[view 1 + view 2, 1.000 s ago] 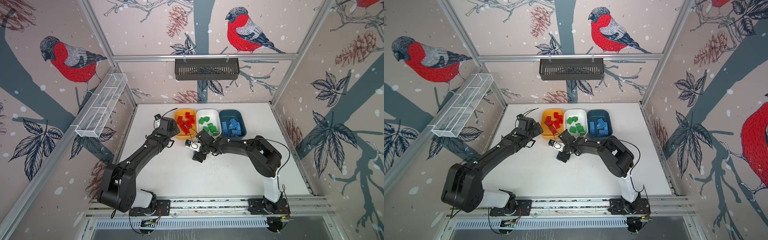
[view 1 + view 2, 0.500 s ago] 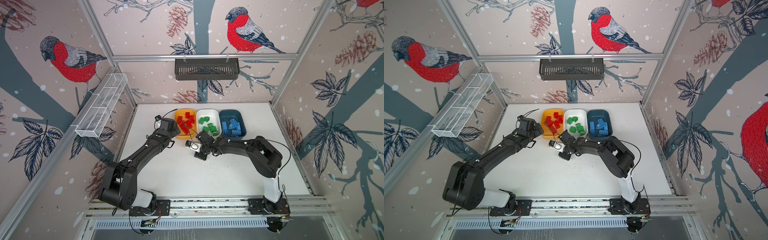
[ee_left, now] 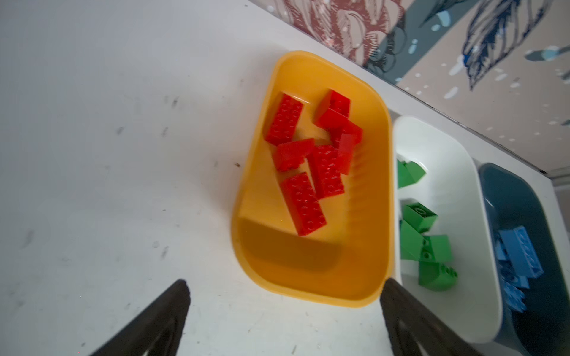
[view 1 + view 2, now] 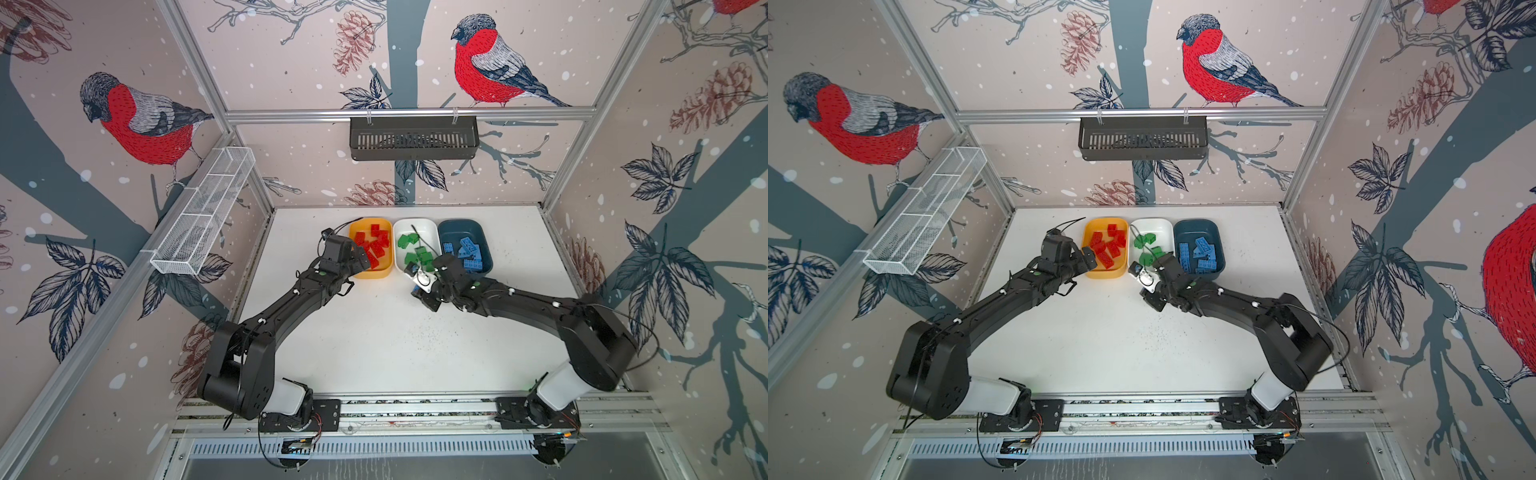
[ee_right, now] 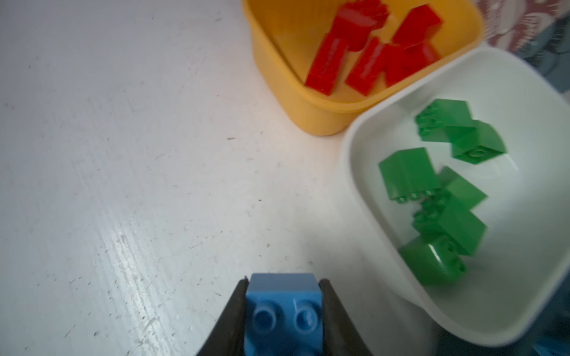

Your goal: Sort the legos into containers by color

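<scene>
1. Three tubs stand side by side on the white counter (image 4: 395, 345), at the upper middle of both top views: a yellow tub (image 4: 374, 273) on the left, a white tub (image 4: 415, 226) in the centre and a teal tub (image 4: 461, 228) on the right.
2. The red bricks (image 4: 376, 245) lie in the yellow tub, the green bricks (image 4: 415, 253) in the white tub and the blue bricks (image 4: 467, 251) in the teal tub.
3. My right hand (image 5: 283, 282) pinches one light blue brick (image 5: 283, 311), its studs facing the wrist camera. In the top views, the hand sits just below the white tub's lower edge.
4. My left hand (image 3: 285, 283) is spread wide and holds nothing. In the top views, it is at the yellow tub's lower left corner.
</scene>
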Controlling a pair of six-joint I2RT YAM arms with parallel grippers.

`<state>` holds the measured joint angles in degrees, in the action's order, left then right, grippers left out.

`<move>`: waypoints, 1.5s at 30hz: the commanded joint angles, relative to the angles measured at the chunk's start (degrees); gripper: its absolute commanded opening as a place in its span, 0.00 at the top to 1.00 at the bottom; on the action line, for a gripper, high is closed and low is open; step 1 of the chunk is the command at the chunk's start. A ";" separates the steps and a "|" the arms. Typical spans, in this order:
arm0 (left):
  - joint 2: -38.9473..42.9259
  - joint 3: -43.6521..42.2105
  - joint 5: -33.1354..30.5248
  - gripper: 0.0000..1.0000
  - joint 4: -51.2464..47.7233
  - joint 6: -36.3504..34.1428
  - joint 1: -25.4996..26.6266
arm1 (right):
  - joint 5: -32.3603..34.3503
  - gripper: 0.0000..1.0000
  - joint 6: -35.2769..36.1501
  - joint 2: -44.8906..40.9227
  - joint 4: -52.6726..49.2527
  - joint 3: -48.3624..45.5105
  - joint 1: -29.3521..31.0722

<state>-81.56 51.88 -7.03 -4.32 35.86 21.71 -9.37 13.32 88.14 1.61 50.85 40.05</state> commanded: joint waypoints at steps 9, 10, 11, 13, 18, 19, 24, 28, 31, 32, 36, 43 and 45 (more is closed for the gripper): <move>-5.25 1.84 8.26 0.03 16.79 -2.38 11.08 | 1.60 0.76 -19.49 -1.93 7.62 2.77 -20.00; -5.89 2.20 8.55 0.03 16.56 -2.07 11.16 | 3.45 0.76 -20.12 0.64 5.74 5.22 -20.96; -6.44 2.58 8.61 0.03 16.22 -1.87 11.14 | 4.74 0.75 -20.63 2.72 4.44 7.31 -21.87; -6.78 2.96 8.49 0.03 15.30 -1.93 11.08 | 5.54 0.75 -21.78 8.26 2.51 11.77 -23.70; -5.64 2.72 6.39 0.03 13.29 -2.80 11.15 | 4.76 0.73 -21.51 20.48 -3.26 24.92 -25.10; -5.33 2.75 5.78 0.03 12.75 -2.94 11.16 | 4.36 0.73 -21.40 22.72 -4.28 27.80 -25.04; -4.36 2.01 3.96 0.03 11.98 -3.15 11.16 | 6.60 0.67 -22.23 32.39 -9.66 40.19 -24.94; -3.81 1.65 2.11 0.03 11.53 -2.73 11.07 | 9.01 0.57 -22.81 36.39 -13.93 46.28 -24.76; -3.04 1.11 -0.35 0.03 11.42 -3.04 10.83 | 8.09 0.47 -22.18 34.83 -13.60 45.76 -24.39; -2.68 0.88 -1.37 0.03 11.40 -3.19 10.76 | 7.26 0.44 -21.70 33.67 -13.24 45.13 -24.25; -0.79 -0.82 -6.45 0.03 11.74 -3.14 10.27 | 4.96 0.34 -21.52 27.48 -11.02 40.35 -24.07; 3.31 -4.05 -10.62 0.03 11.59 -2.89 5.37 | 3.89 0.26 -23.73 8.69 -0.58 21.01 -24.00; 5.04 -5.56 -11.83 0.03 12.28 -2.85 2.86 | 5.10 0.24 -24.45 1.58 3.90 13.34 -24.10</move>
<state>-78.30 47.57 -15.46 6.94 33.01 26.65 -4.69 -9.30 95.39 -2.39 70.06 15.97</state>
